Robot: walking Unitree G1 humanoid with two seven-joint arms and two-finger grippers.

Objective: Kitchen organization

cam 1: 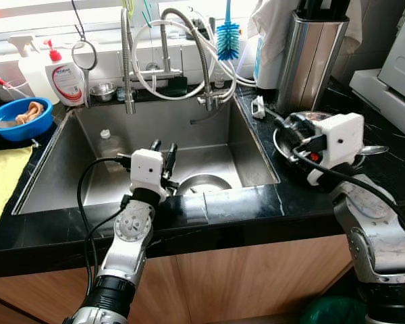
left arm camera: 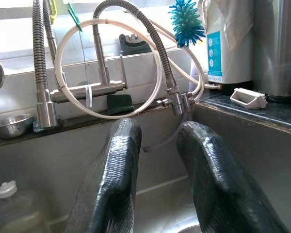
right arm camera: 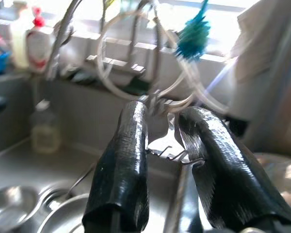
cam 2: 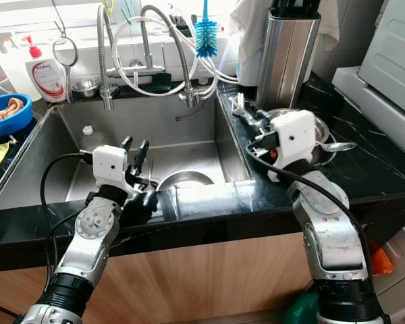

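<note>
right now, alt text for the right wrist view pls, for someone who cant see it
The right gripper pinches a metal fork between its two black fingers, above the counter beside the sink. Behind are blurred faucet hoses, a blue brush and a small bottle.

The sink (cam 1: 94, 162) is brushed steel with a dull sheen, and the tabletop (cam 1: 256, 202) around it is glossy black stone with pale veins, set over a matt wood-grain cabinet front (cam 1: 256, 270). At about 12 o'clock the faucet hoses (cam 1: 202, 61) are ribbed bright metal, beside a brush (cam 1: 227, 39) with blue plastic bristles. The left claw (cam 1: 163, 150) has glossy black, finely textured fingers (left arm camera: 116, 184) (rubbery-looking), while the right claw (right arm camera: 162, 145) pinches a shiny metal fork (right arm camera: 172, 145).
</note>
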